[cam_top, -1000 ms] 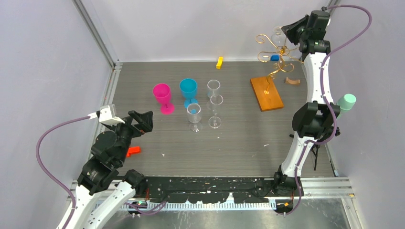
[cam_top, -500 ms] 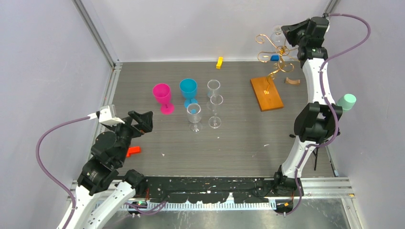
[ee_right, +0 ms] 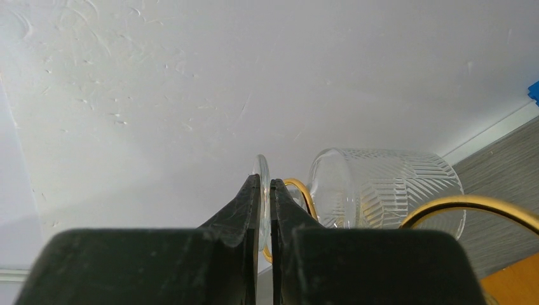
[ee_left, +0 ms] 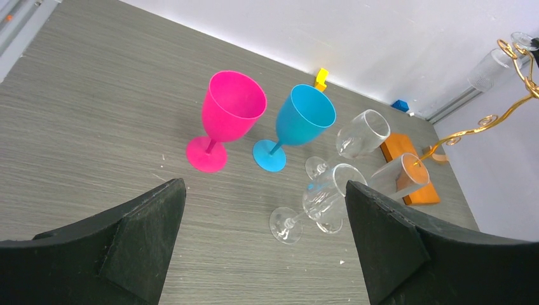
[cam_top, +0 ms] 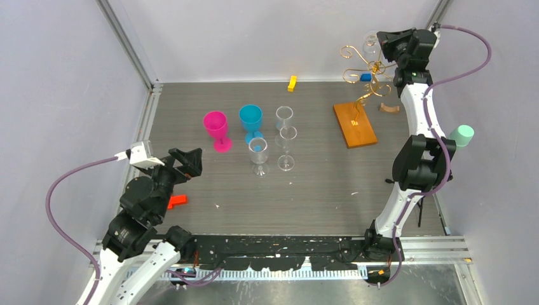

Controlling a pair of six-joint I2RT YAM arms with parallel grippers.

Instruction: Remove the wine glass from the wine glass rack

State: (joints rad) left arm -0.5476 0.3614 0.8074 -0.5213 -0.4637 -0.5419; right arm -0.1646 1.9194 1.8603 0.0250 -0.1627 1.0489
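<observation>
The gold wire wine glass rack (cam_top: 367, 75) stands on its orange wooden base (cam_top: 354, 124) at the back right. A clear patterned wine glass (cam_top: 370, 44) hangs upside down on a top arm; its bowl (ee_right: 381, 187) shows in the right wrist view beside a gold loop (ee_right: 473, 206). My right gripper (ee_right: 264, 184) is raised at the rack's top (cam_top: 388, 42) and shut on the thin foot disc of that glass (ee_right: 262, 166). My left gripper (ee_left: 264, 238) is open and empty, raised at the left (cam_top: 184, 159).
A pink goblet (cam_top: 216, 129), a blue goblet (cam_top: 250, 121) and three clear glasses (cam_top: 258, 154) (cam_top: 284, 118) (cam_top: 287, 147) stand mid-table. A yellow block (cam_top: 292, 82), a blue block (cam_top: 365, 77), a brown curved piece (cam_top: 389, 108), an orange piece (cam_top: 177, 201) and a mint cup (cam_top: 461, 135) lie about.
My right gripper has stayed at the top of the rack and still grips the hanging glass's foot. The left arm has barely moved.
</observation>
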